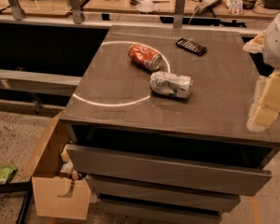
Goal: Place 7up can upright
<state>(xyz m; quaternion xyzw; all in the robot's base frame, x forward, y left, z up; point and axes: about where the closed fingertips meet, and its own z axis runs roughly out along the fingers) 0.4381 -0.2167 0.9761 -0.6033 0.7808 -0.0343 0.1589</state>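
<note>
Aluminium 7up can [171, 84], dented silvery-white, lies toppled on grey desk [214, 111], awaiting righting; end effector [267, 104], grip indiscernible, hovers at the desk's right edge.

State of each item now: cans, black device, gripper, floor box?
7up can: on its side on the tabletop, dented, not held.
orange-red can: on its side, just behind the 7up can.
black device: flat, near the back edge.
gripper: at the tabletop's right edge, clear of both cans.
cardboard box: on the floor, top open.
</note>
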